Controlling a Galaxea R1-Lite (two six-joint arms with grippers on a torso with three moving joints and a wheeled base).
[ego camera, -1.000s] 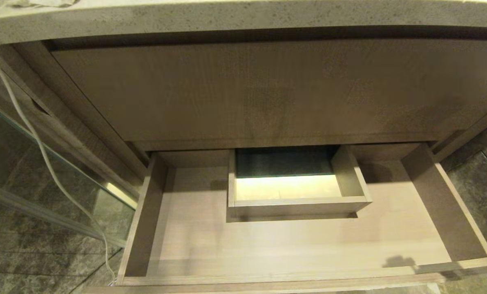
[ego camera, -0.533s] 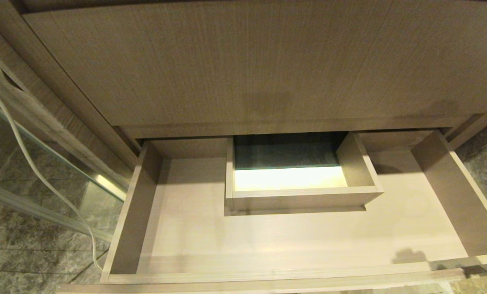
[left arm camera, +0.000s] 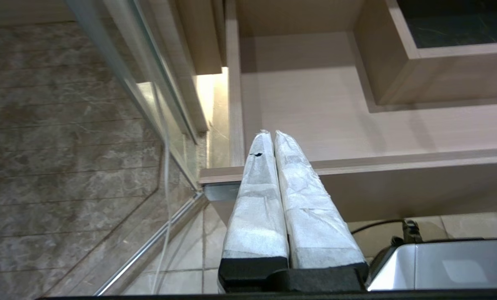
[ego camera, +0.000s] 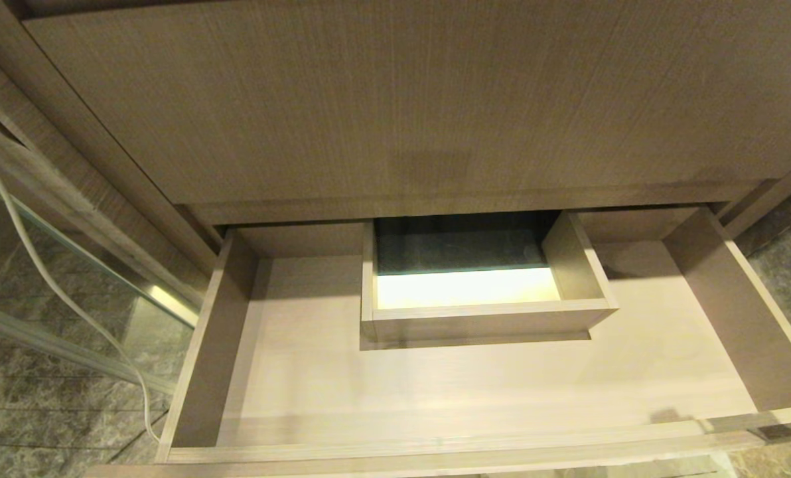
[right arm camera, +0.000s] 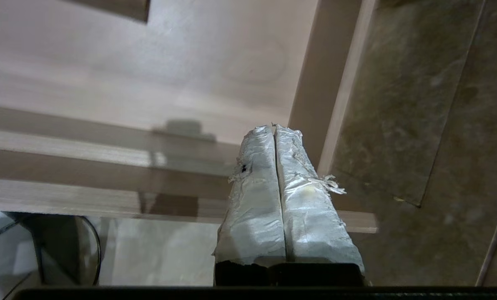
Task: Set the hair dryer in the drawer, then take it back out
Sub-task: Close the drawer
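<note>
Drawer pulled out, nothing in it.
The drawer (ego camera: 190, 372) stands open; left hand (left arm camera: 272, 134) and right hand (right arm camera: 273, 128) both closed, holding nothing.

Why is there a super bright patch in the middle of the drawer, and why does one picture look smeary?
In the head view, light shines up through the boxed cut-out at the back of the drawer, glaring pale yellow; the tall panel above casts shadow along the drawer's back. In the right wrist view the drawer looks smeared by blur, while the right tool stays sharp.
</note>
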